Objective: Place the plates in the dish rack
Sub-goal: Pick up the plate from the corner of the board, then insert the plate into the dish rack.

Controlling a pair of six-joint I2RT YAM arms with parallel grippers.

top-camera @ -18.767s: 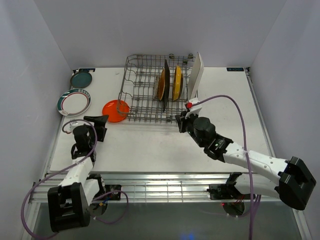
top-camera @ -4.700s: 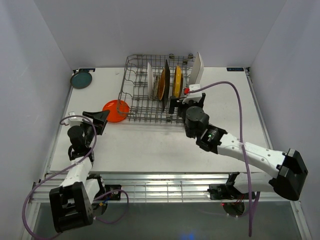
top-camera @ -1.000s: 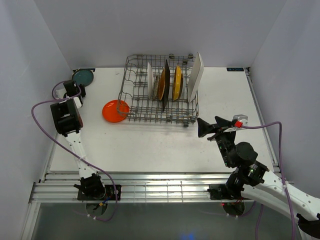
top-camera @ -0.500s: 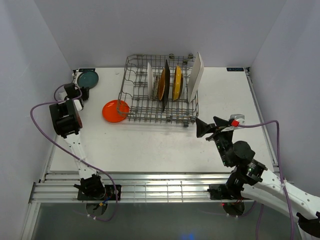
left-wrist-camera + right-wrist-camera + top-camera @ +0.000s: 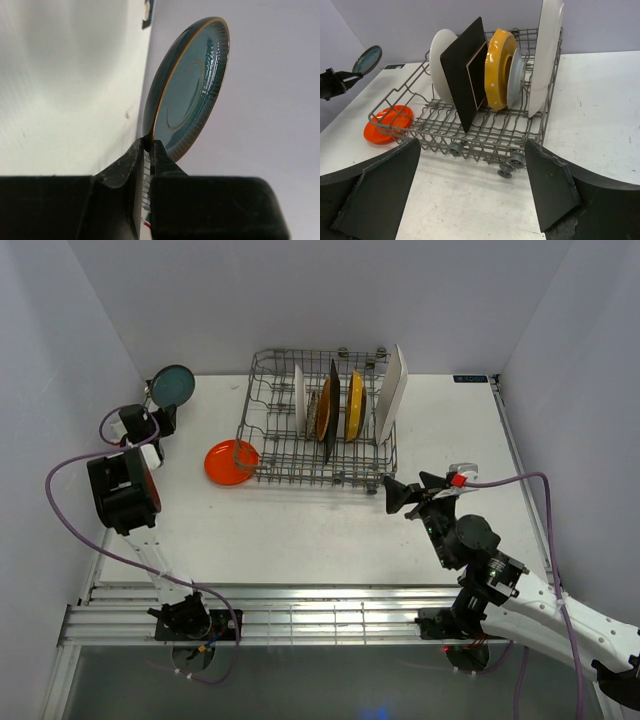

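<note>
My left gripper is shut on the rim of a teal plate, holding it tilted on edge above the table's far left corner. The grey wire dish rack holds a white round plate, a dark square plate, a yellow plate, a pale grey-blue plate and a white rectangular plate, all upright. An orange plate lies flat on the table against the rack's left side. My right gripper is open and empty just in front of the rack's near right corner.
The rack stands on small wheels at its near edge. Purple cables trail from both arms. Walls close in the table on the left, back and right. Bare tabletop lies in front of the rack.
The left gripper has raised the teal plate off the table and tipped it up on edge. The right gripper has drifted a little left, nearer the rack's front corner.
</note>
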